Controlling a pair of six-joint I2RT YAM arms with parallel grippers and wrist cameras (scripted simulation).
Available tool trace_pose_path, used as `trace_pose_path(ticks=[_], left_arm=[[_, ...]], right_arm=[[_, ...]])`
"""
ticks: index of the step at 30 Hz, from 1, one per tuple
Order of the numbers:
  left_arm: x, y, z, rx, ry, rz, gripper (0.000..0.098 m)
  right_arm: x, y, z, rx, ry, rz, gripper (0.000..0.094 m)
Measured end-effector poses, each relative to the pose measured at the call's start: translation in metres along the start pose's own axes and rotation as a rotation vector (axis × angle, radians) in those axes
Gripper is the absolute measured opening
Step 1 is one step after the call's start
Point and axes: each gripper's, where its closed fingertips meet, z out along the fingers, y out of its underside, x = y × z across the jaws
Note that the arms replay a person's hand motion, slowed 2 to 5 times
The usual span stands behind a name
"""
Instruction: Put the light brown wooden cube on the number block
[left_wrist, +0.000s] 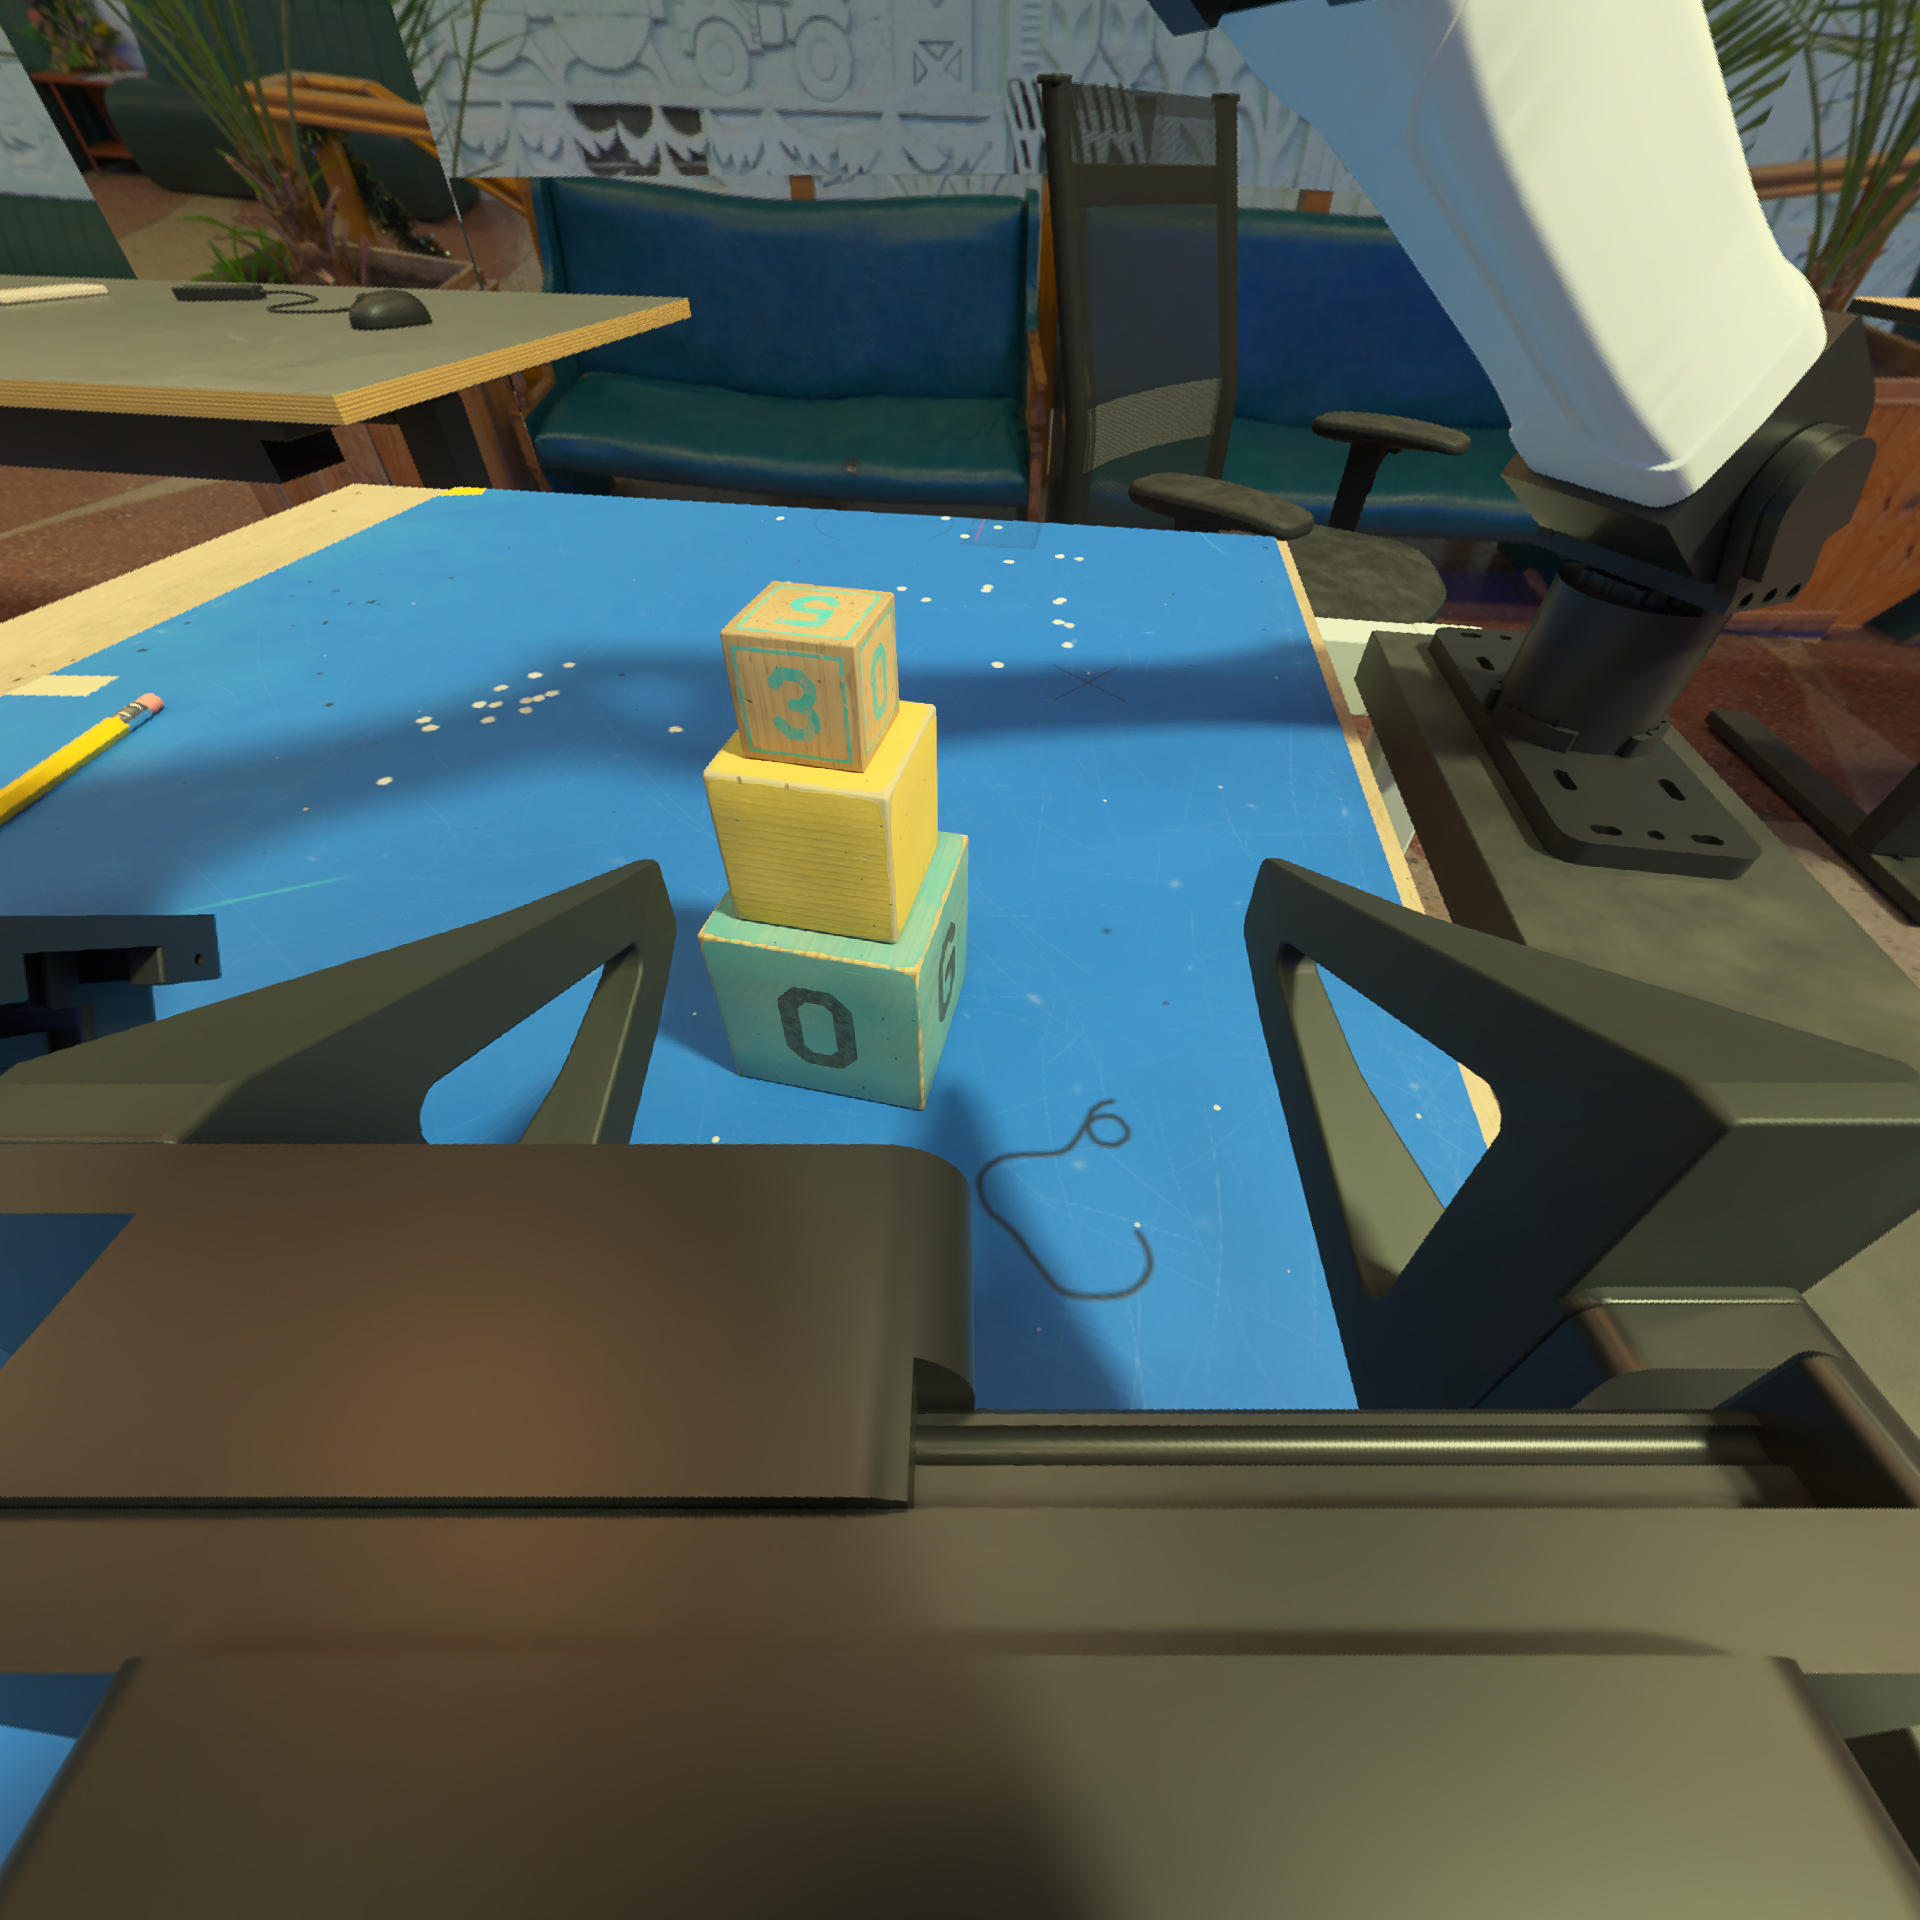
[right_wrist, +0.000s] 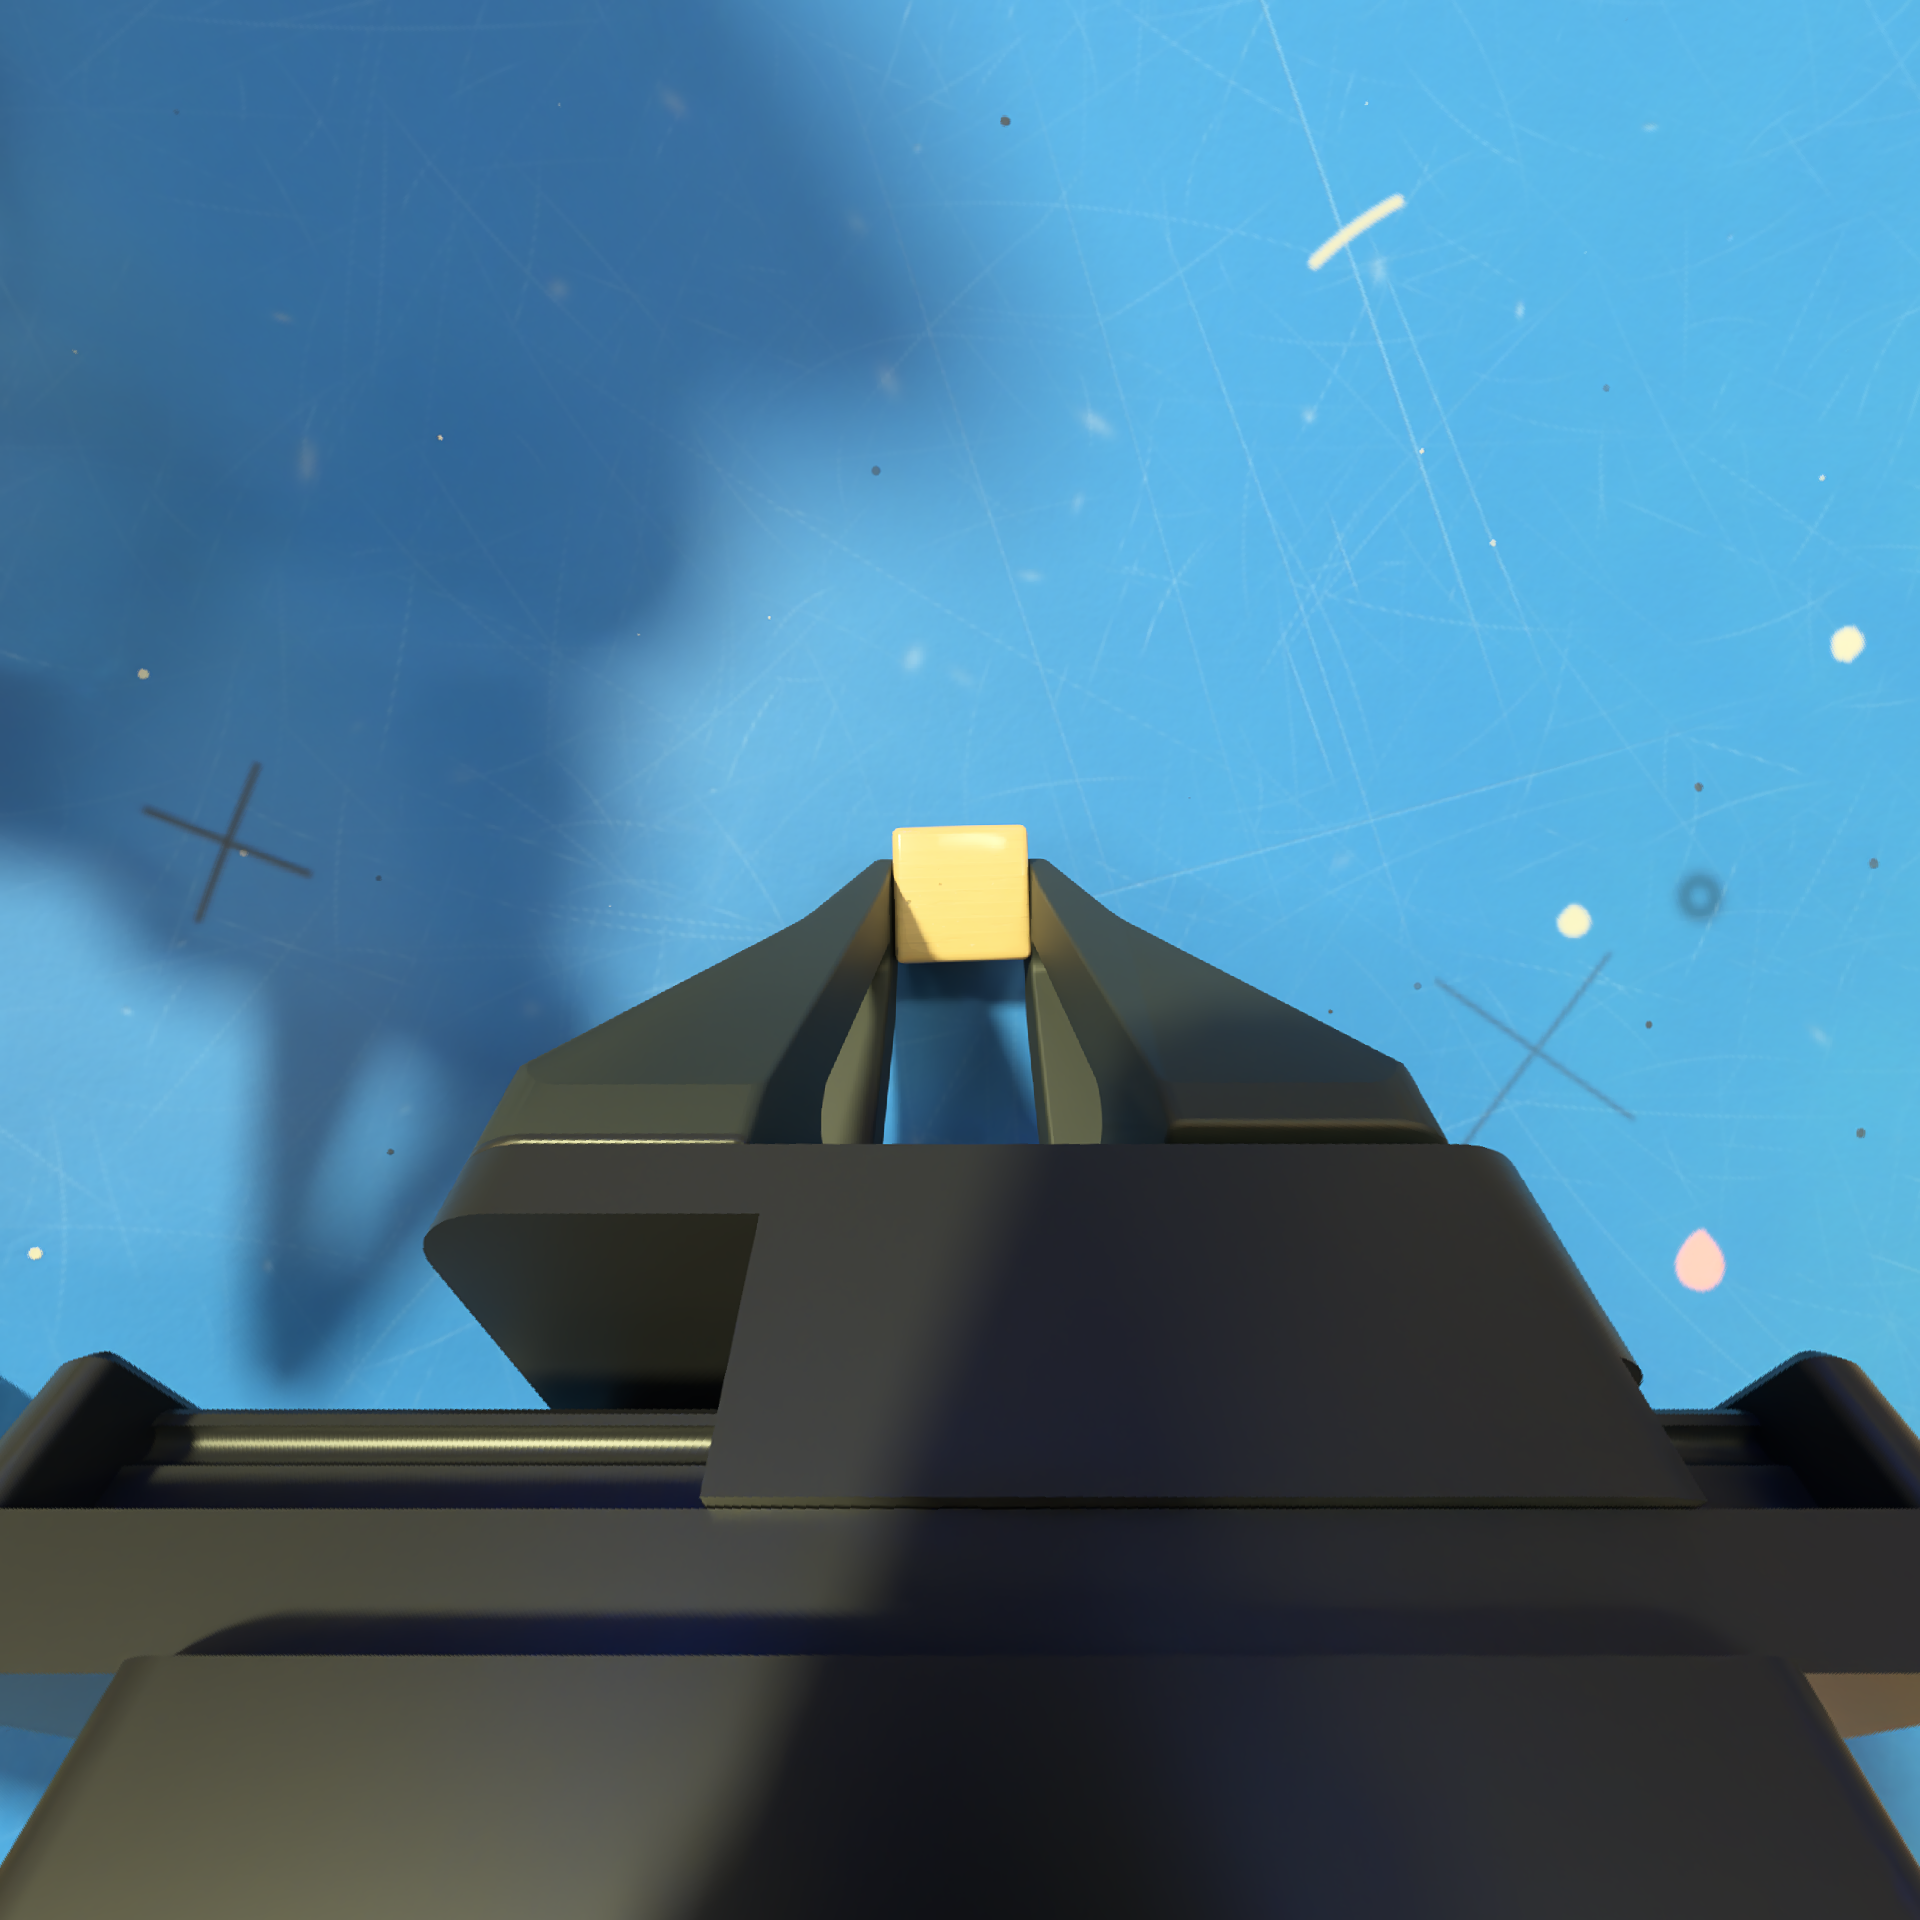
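Between the spread fingers of the left claw (left_wrist: 956, 883), out on the blue desk (left_wrist: 416, 831): a three-block tower. At the bottom, a teal block (left_wrist: 831, 1013) with dark characters on its faces; on it, a plain yellow block (left_wrist: 821, 831); on top, the number block (left_wrist: 805, 675), light wood with teal characters, turned a little off square from the yellow one below. Left claw released, fingers wide apart and low, one on either side of the tower's base, touching neither (clear blue desk visible on both sides of the teal block). Near the tower, to its right, a thin dark squiggle (left_wrist: 1070, 1216) on the desk surface. Far left, a yellow pencil (left_wrist: 73, 758) with a pink eraser, lying flat, well apart from the tower. Scattered pale specks across the far half of the desk. At the right edge, the other arm's dark base plate (left_wrist: 1579, 769) and white link (left_wrist: 1558, 229) rising out of view.

In the right wrist view, right claw (right_wrist: 960, 904) clenched on the light brown wooden cube (right_wrist: 960, 894), pinched between the two fingertips with its pale top face poking just beyond them. Below, only scratched blue desk with dark cross marks (right_wrist: 227, 842) and a few pale spots; claw's shadow cast to the left. No tower in this view, so cube's position relative to the number block cannot be told.
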Motion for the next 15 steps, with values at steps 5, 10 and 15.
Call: trace_pose_path(ticks=[5,10,15], left_arm=[[0.0,0.0002,0.0,-0.001,0.0,-0.001,0.094],[0.0,0.0002,0.0,-0.001,0.0,-0.001,0.094],[0.0,0.0002,0.0,-0.001,0.0,-0.001,0.094]], right_arm=[[-0.0002,-0.0002,-0.0003,-0.007,0.007,-0.004,0.02],[-0.0003,-0.0003,-0.0005,-0.02,0.017,-0.005,0.0199],[-0.0026,0.0015,-0.0032,-0.043,0.03,-0.009,0.0199]])
